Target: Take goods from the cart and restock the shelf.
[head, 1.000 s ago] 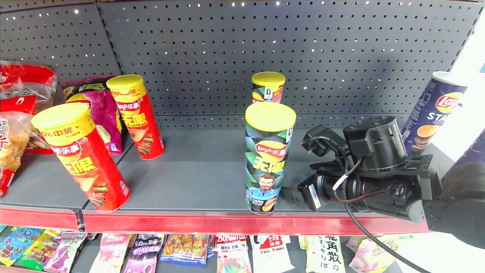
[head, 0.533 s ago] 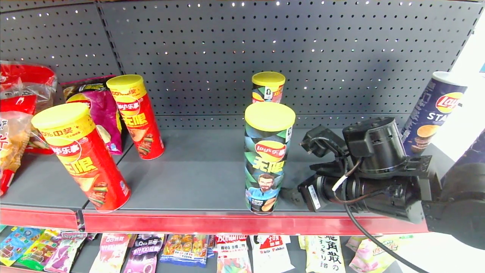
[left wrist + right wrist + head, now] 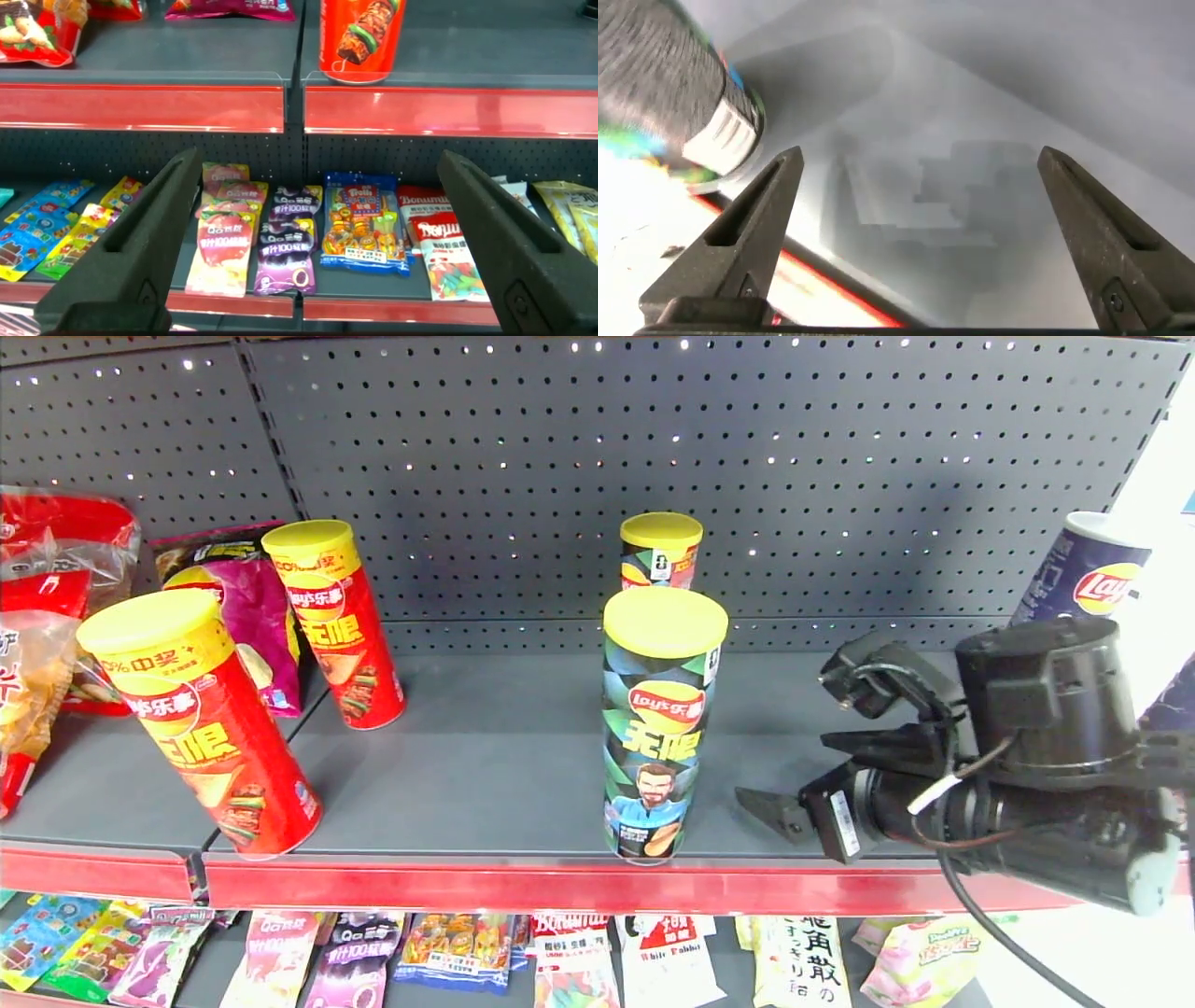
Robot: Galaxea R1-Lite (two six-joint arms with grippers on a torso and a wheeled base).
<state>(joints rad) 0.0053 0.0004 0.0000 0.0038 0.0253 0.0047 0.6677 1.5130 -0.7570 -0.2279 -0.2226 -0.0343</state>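
The green chip can (image 3: 661, 728) stands upright at the near edge of the shelf (image 3: 485, 756), just behind the red price strip (image 3: 560, 887) and in line with a second green can (image 3: 661, 549) by the far wall. The right gripper (image 3: 789, 770) sits to its right, apart from it, fingers spread wide and holding nothing. The left gripper (image 3: 320, 159) is likewise released and empty, low before the snack packets (image 3: 280, 247) on the lower shelf.

The step looks like clearing away from a placed can to go back to the cart. Done well, the right arm draws out rightward and toward the near side with its fingers wide, so no fingertip brushes the can. It is tall, narrow and close to the lip, and a nudge could tip it off. The blue can (image 3: 1083, 583) at the far right stands close behind the arm, so the wrist should not swing into it.
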